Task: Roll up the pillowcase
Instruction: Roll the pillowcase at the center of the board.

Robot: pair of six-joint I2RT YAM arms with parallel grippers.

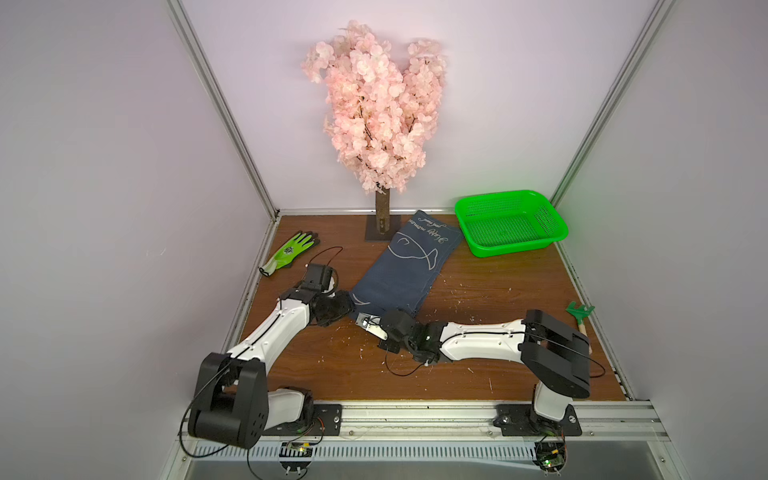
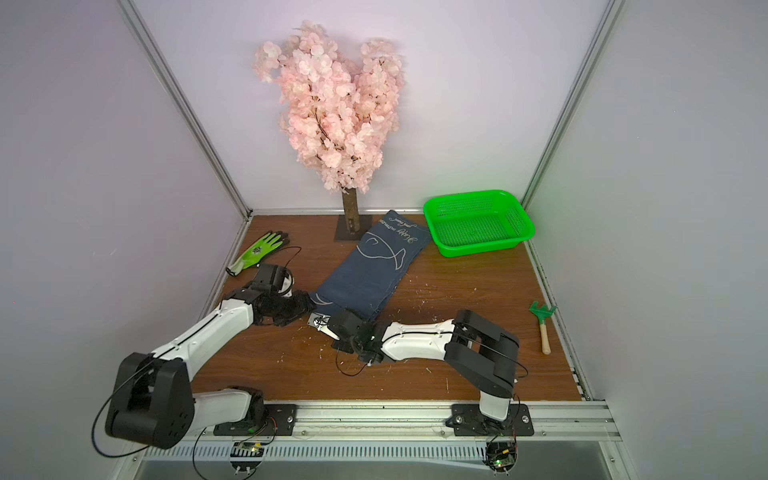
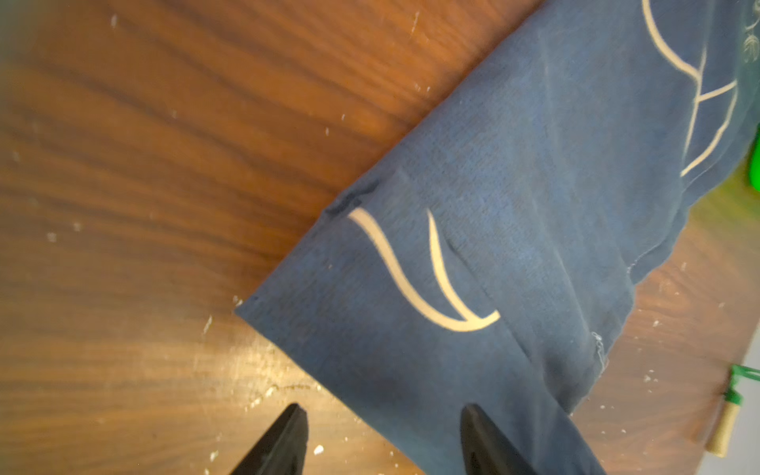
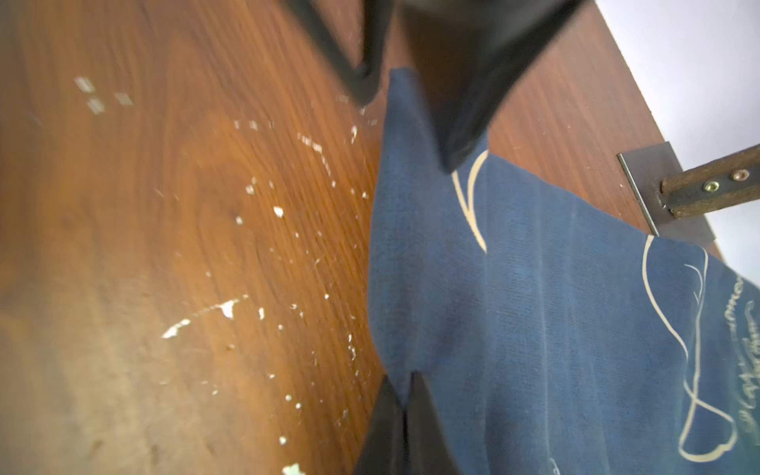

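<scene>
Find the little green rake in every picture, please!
Top view: rake by the table's right edge.
Top view: rake there too, whole handle showing.
Left wrist: rake at the frame's edge, beyond the pillowcase.
Right wrist: not in it.
Shared landmark: the navy pillowcase, in all four.

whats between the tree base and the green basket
The far end of the pillowcase, the part with the lettering, lies between the tree base and the green basket, in both top views.
</scene>
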